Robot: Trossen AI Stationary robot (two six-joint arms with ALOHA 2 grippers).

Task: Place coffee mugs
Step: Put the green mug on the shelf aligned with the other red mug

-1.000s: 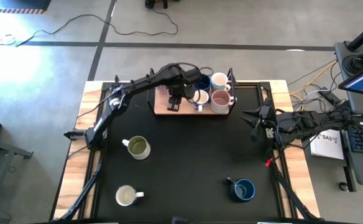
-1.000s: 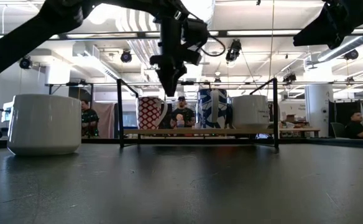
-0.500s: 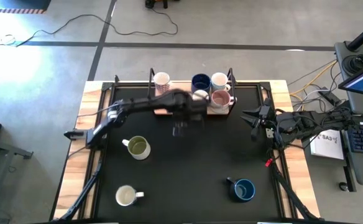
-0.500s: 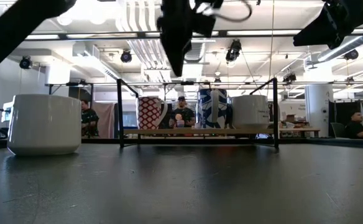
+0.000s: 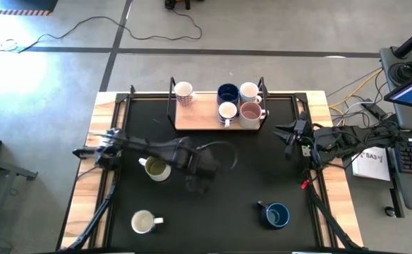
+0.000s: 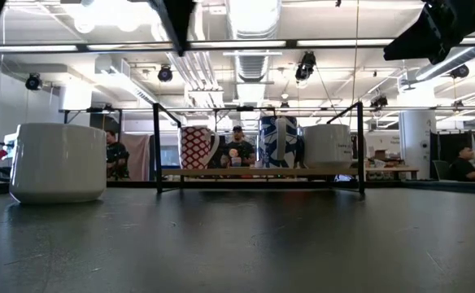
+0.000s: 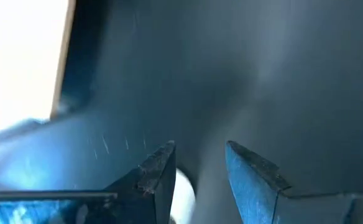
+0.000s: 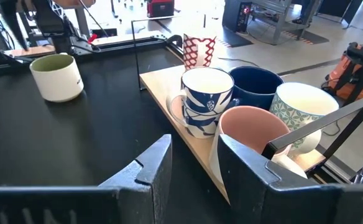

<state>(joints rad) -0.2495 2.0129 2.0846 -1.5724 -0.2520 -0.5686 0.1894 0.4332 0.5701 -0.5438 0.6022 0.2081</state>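
Three mugs loose on the dark surface [image 5: 234, 176]: cream mug [image 5: 143, 222], olive mug [image 5: 156, 168], blue mug [image 5: 276, 215]. Left gripper [image 5: 196, 185] hangs beside the olive mug — jaws parted, empty. Five mugs stand on the wooden tray [image 5: 192, 120] — roughly five done, three left. Right gripper [image 5: 286, 137] waits at the right edge, released.

- From above, you look straight down on the whole table [image 5: 213, 219], its far edge at the picture's top.
- At tabletop height, you look level across it toward the wooden rack [image 6: 258, 172] near the far edge and the room behind.
- The left wrist camera sits close over the dark tabletop.
- The right wrist camera faces the rack from the table's right edge; the overhead and low views share it.
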